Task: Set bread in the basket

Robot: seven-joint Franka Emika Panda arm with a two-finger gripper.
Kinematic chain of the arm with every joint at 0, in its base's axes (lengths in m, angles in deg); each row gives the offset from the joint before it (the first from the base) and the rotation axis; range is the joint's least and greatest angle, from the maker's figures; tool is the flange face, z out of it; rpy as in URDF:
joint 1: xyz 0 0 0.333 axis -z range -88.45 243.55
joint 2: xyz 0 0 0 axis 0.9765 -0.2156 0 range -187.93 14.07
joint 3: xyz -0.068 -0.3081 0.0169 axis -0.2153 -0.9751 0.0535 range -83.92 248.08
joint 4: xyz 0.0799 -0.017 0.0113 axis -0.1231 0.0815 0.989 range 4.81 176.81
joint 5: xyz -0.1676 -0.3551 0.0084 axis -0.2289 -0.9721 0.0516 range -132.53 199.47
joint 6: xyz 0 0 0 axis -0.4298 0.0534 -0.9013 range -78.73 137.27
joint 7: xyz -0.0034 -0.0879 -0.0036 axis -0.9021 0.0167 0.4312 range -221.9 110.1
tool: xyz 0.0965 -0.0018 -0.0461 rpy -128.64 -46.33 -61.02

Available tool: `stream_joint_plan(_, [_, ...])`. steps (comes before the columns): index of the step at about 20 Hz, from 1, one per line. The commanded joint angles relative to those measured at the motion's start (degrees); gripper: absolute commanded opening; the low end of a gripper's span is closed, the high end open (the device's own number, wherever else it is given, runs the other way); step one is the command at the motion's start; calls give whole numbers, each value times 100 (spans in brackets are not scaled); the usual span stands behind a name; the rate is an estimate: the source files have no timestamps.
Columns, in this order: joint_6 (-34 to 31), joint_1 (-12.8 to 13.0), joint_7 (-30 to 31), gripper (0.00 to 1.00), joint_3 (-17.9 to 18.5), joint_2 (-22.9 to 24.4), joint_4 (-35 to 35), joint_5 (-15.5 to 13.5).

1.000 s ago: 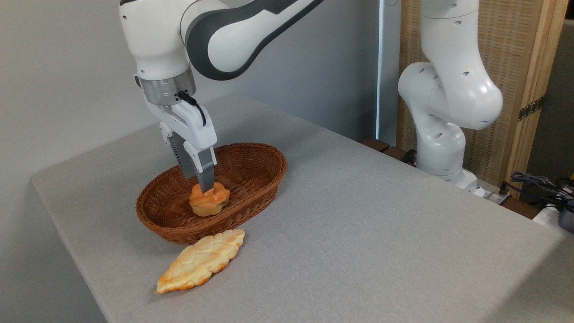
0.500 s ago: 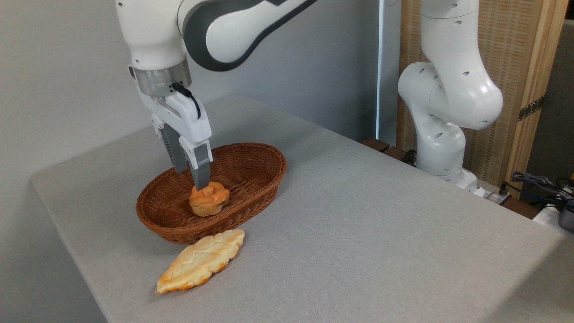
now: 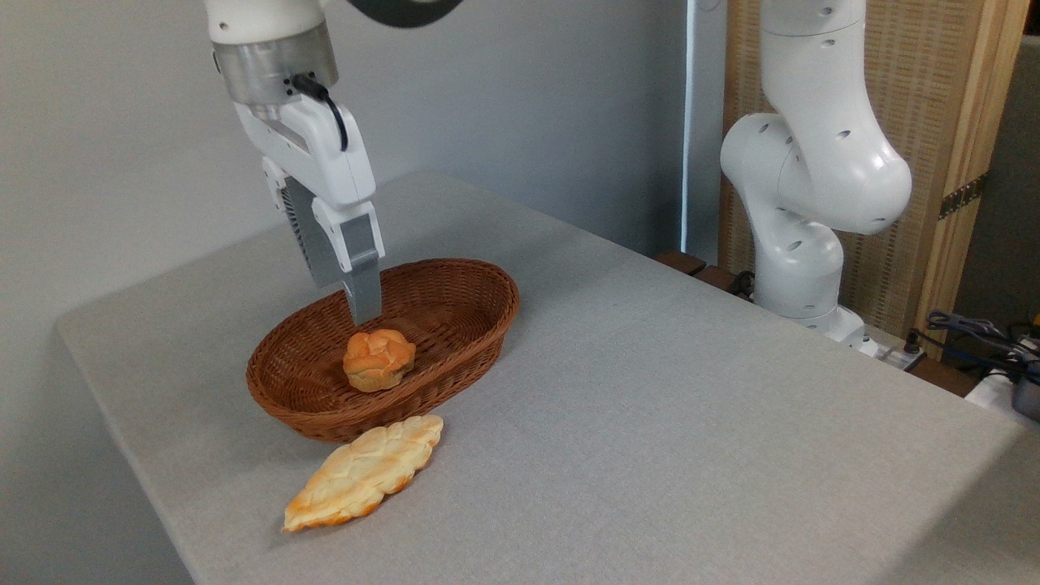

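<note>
The bread (image 3: 379,359), a small round orange-brown bun with a knobbly top, rests on the floor of the oval brown wicker basket (image 3: 475,276), toward its near side. My gripper (image 3: 348,302) hangs just above the bun and slightly in front of it, clear of it. Its fingers point down and stand apart, open, with nothing between them. The front finger (image 3: 365,301) shows plainly; the rear one is partly hidden behind it.
A long flat pale golden braided loaf (image 3: 366,471) lies on the grey table (image 3: 650,406) just in front of the basket. The arm's white base (image 3: 812,203) rises at the back right, with cables (image 3: 975,329) beside it. The table's left edge runs close to the basket.
The gripper has risen at a slant off the bun, from fingers around it to hanging clear above it. The bun stays where it was in the basket.
</note>
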Motion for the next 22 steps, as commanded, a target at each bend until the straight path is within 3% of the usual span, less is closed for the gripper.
stream_joint_plan(1, [-478,51,-386,100,230,-355,-720,147])
stream_joint_plan(4, [-487,51,-387,100,371,-320,-694,139])
stream_joint_plan(11, [-391,-248,-431,100,389,-39,-334,103])
stream_joint_plan(22, [-83,-266,-545,100,407,550,536,103])
